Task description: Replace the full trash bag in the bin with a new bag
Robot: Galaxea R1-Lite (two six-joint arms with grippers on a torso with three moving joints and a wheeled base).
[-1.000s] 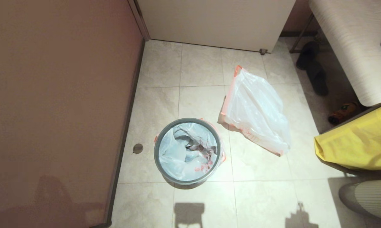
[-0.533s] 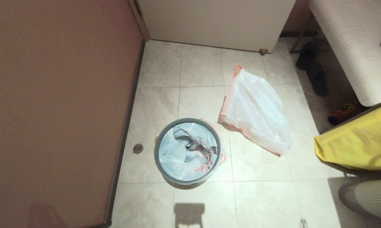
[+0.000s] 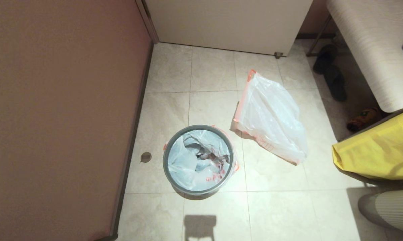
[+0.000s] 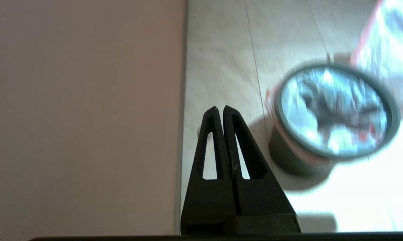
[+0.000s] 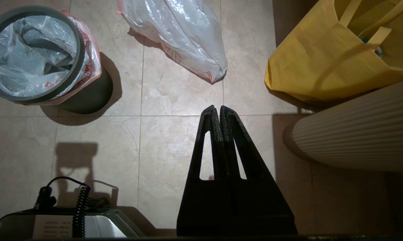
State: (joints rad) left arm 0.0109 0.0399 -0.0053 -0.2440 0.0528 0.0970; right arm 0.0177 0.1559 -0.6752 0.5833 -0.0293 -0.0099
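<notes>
Standing on the tiled floor (image 3: 271,214) beside the wall (image 3: 61,117), the bin (image 3: 198,159) is seen with its grey hoop (image 3: 165,157) clamping a thin white bag with orange-red print (image 3: 201,160) over the rim. This liner is judged to be the new bag, already fitted, though how firmly the hoop holds it cannot be confirmed. The full trash bag (image 3: 271,117) lies on the floor just beside the bin, on the side away from the robot and to its right, hem towards the bin. A yellow fabric bag (image 3: 379,154) is noted well apart to the right.

Neither arm is visible from the head view. The left end effector (image 4: 220,110) is shown with fingers pressed together and nothing held, near the wall. The right end effector (image 5: 215,110) is likewise closed and empty, above bare floor between the full bag and the yellow bag.

Risks noted: the liner could slip into the bin if weight is added where the hem is unevenly trapped. The full bag, left untied, could spill if nudged.
</notes>
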